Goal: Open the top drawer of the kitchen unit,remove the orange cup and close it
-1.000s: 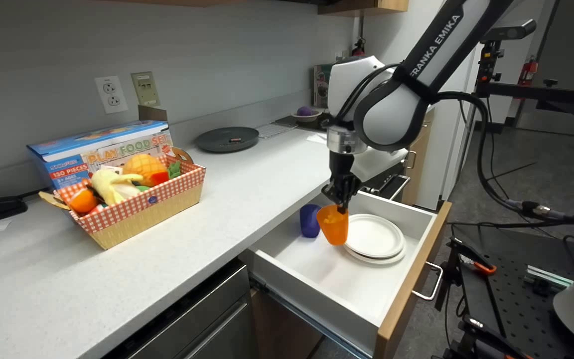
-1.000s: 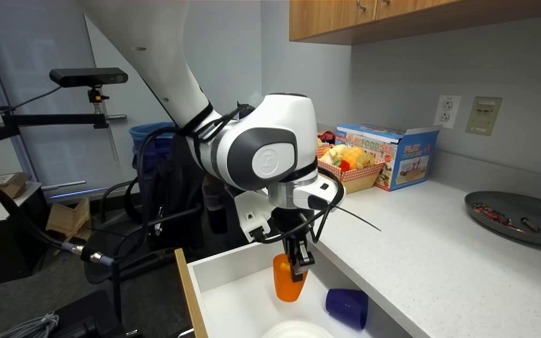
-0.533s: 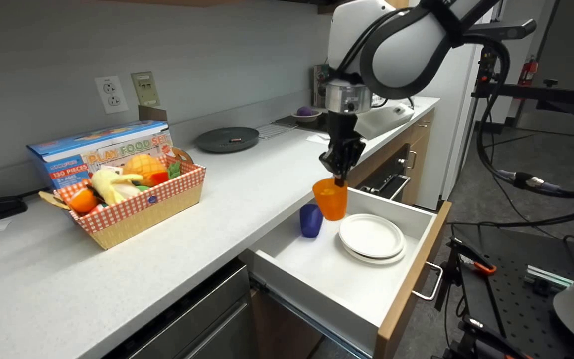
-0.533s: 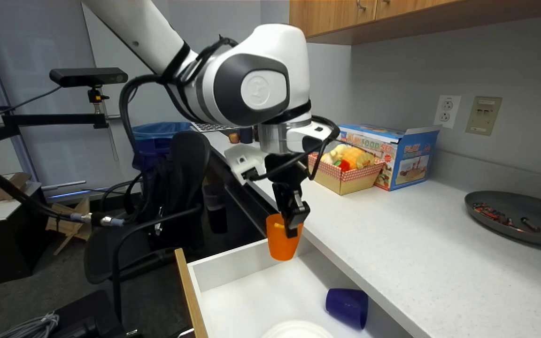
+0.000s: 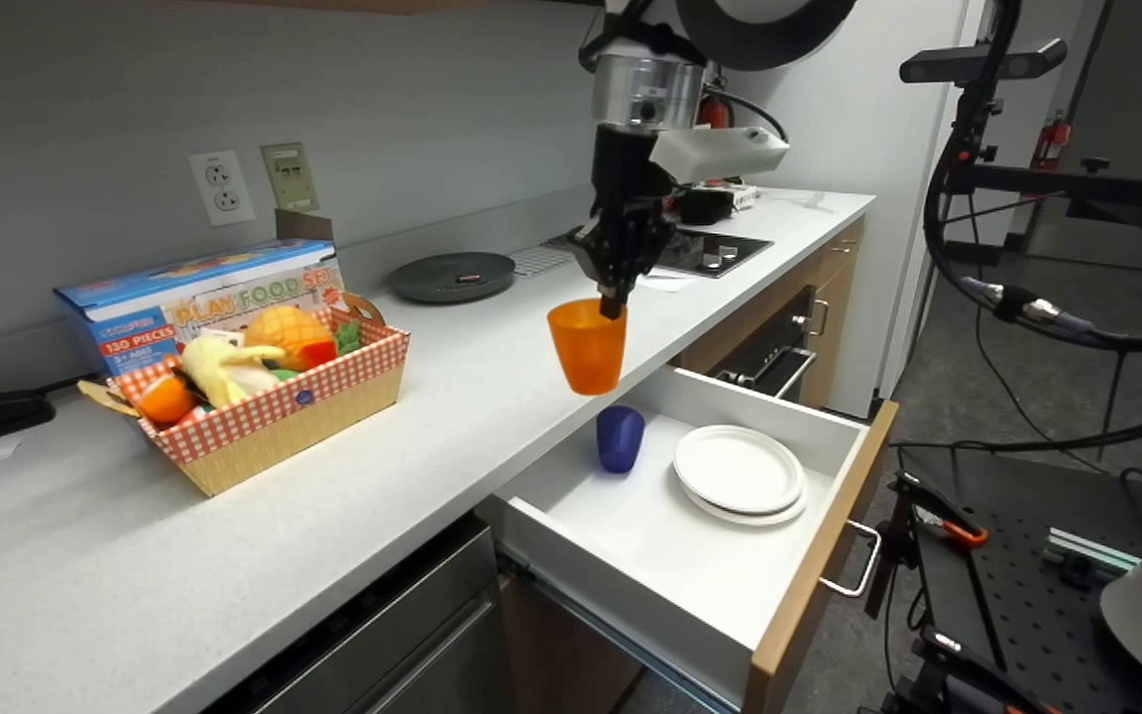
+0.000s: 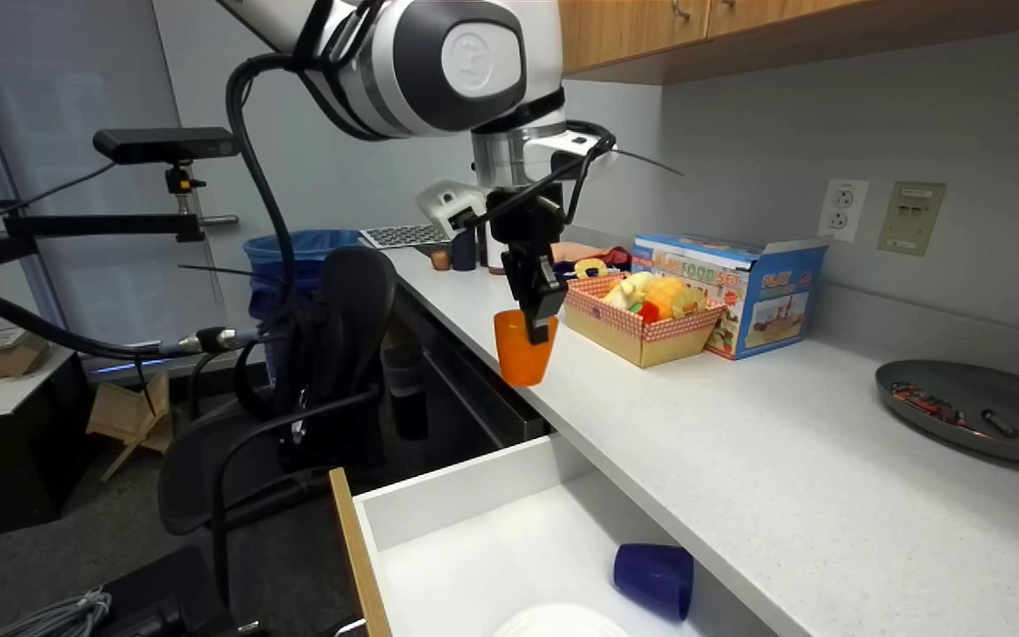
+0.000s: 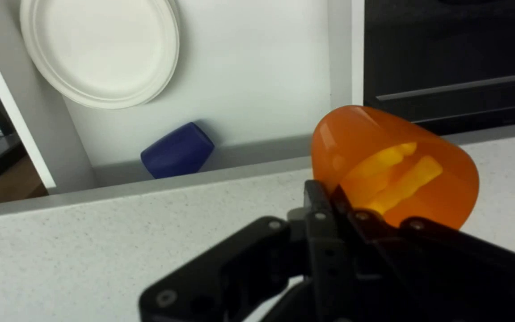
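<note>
Fingers (image 7: 316, 199) of the Robotiq gripper (image 7: 330, 193) pinched on the rim of the orange cup (image 5: 588, 349). Cup slightly tilted, in the air near the front edge of the white countertop (image 6: 766, 442); yellow pieces (image 7: 407, 185) inside. Top drawer (image 5: 820, 543) stands open below: dark blue cup (image 6: 654, 580) on its side, stacked white plates (image 5: 740, 471) apart. On the countertop: gingham-trimmed basket (image 5: 303, 431) of play food (image 5: 234, 372), box (image 6: 779, 310) behind.

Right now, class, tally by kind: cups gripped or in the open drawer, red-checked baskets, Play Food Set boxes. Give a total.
Cups: 2 (orange cup, held by the gripper; dark blue cup, in the top drawer)
Red-checked basket: 1
Play Food Set box: 1
Total: 4
</note>
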### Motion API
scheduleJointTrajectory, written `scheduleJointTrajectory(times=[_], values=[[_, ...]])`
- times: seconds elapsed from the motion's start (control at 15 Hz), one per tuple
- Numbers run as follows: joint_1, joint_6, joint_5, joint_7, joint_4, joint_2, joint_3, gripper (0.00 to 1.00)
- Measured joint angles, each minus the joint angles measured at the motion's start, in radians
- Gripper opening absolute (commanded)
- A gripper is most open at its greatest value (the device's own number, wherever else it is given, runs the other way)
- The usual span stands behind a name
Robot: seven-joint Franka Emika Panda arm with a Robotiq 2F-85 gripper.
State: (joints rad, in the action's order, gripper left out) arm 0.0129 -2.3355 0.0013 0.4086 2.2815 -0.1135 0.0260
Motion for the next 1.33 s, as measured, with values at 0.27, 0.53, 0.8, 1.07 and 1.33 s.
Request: scheduleJointTrajectory(times=[0.27,0.53,0.8,1.07,1.33], values=[[0.0,-0.01,0.023,0.04,-0.106,0.093,-0.017,0.01],[0.002,-0.072,0.042,0.086,-0.184,0.205,-0.019,0.01],[0.007,-0.154,0.048,0.133,-0.209,0.272,-0.019,0.01],[0.011,-0.216,0.048,0.185,-0.213,0.31,-0.019,0.01],[0.018,-0.256,0.048,0.225,-0.213,0.346,-0.015,0.01]])
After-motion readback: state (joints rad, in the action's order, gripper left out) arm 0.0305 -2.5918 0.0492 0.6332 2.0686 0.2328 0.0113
